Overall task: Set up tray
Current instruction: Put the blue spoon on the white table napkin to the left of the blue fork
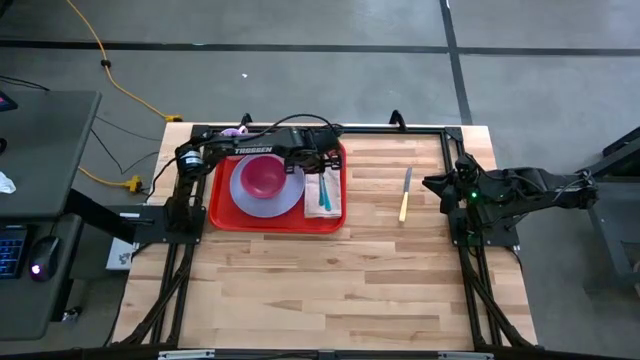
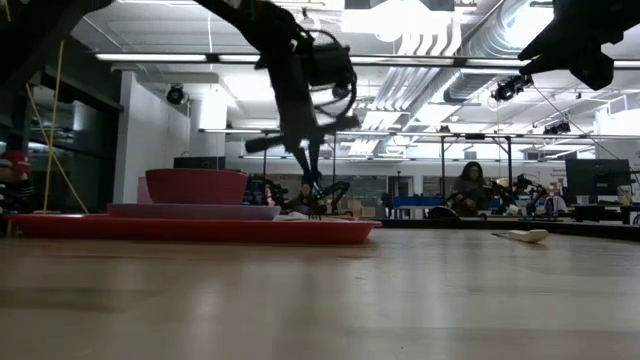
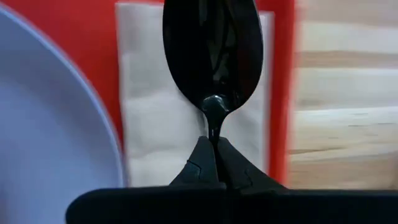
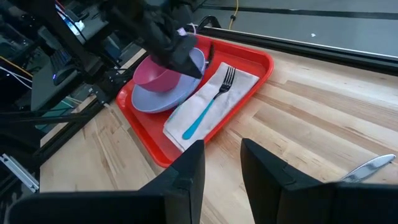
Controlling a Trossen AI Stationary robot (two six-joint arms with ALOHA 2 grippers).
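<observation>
Above tray (image 1: 220, 205), left gripper (image 3: 213, 144) pinching spoon (image 3: 211, 50)

My work surface (image 1: 330, 290) is a big flat top made of light wooden planks. A large flat red plastic tray (image 1: 220, 216) with rounded corners lies right on the wood, near the far edge on my left side. A knife with a yellow handle and silver blade (image 1: 405, 195) lies on the wood too, apart from the tray, toward my right.
</observation>
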